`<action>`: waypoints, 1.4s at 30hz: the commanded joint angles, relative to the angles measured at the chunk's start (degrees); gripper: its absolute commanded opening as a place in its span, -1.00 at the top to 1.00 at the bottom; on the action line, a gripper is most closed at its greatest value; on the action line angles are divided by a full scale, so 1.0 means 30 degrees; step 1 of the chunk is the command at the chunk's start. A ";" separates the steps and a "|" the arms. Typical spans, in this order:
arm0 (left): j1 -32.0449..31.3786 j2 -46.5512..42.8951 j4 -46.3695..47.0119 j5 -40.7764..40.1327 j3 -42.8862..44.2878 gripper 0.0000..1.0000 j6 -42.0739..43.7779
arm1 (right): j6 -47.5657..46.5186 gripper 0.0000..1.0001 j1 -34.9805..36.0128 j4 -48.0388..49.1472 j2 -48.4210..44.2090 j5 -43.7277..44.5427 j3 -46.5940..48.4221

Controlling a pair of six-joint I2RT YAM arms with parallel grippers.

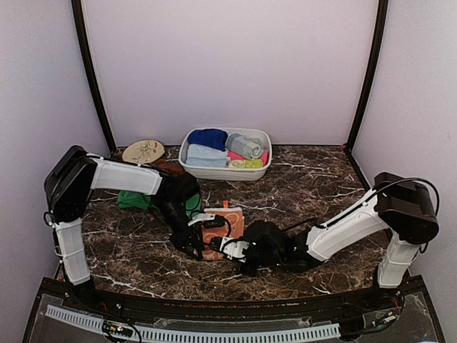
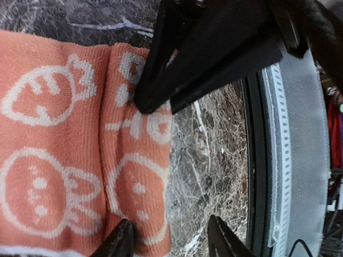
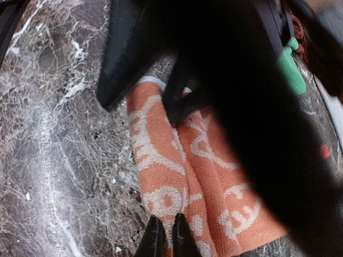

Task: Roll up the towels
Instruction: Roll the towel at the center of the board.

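Note:
The orange towel with cream prints [image 1: 227,223] lies on the marble table near the front, its near edge folded over into a low roll [image 2: 136,176]. My left gripper [image 1: 194,244] is open; one finger rests on the rolled edge [image 2: 120,242] and the other is over bare marble [image 2: 222,238]. My right gripper [image 1: 227,249] is shut on the fold of the orange towel [image 3: 161,176] at its other end. The green towel [image 1: 132,200] lies bunched behind my left arm. A rust-brown towel [image 1: 166,168] shows partly at the back left.
A white oval basin [image 1: 187,153] at the back centre holds several rolled towels. A round tan disc [image 1: 143,151] lies to its left. The table's front rim [image 2: 289,160] is close to the towel.

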 commanded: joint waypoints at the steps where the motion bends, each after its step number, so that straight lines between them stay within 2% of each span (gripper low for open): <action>1: 0.0162 -0.3350 0.3477 -0.2202 -0.2246 0.01 0.0096 | 0.4582 1.00 -0.1442 0.0176 -0.1170 -0.3811 -0.0602; 10: -0.0054 -0.6029 0.5852 -0.3685 -0.4465 -0.01 0.0813 | 1.1379 1.00 -0.4999 -0.1761 0.0113 -1.2425 0.0950; 15: -0.1158 -0.6402 0.6385 -0.5430 -0.4431 -0.01 0.1660 | 1.3659 1.00 -0.6284 -0.4097 0.2396 -1.5504 0.3337; 20: -0.2165 -0.6282 0.6658 -0.6624 -0.4204 0.01 0.2343 | 1.4725 1.00 -0.6663 -0.4762 0.3468 -1.6647 0.4414; 26: -0.2601 -0.6255 0.7223 -0.7986 -0.4276 0.05 0.2664 | 1.6510 1.00 -0.7344 -0.4066 0.3972 -1.7997 0.4410; 28: -0.2609 -0.6504 0.8120 -0.9326 -0.4299 0.05 0.2392 | 1.6740 1.00 -0.7412 -0.3808 0.3945 -1.8325 0.4353; 31: -0.2545 -0.6640 0.9862 -1.3018 -0.4555 0.05 0.2039 | 1.6849 1.00 -0.7526 -0.3886 0.4051 -1.8704 0.4348; 35: -0.2214 -0.6864 1.0498 -1.4493 -0.4993 0.05 0.1715 | 1.7055 1.00 -0.7584 -0.3803 0.4186 -1.9052 0.4207; 38: -0.2101 -0.7191 1.0320 -1.4434 -0.5126 0.06 0.1590 | 1.7327 1.00 -0.7695 -0.3750 0.4237 -1.8896 0.4090; 42: -0.2162 -0.7980 0.8152 -1.1253 -0.4332 0.06 0.1740 | 1.8408 1.00 -0.7975 -0.3481 0.4511 -1.8627 0.4127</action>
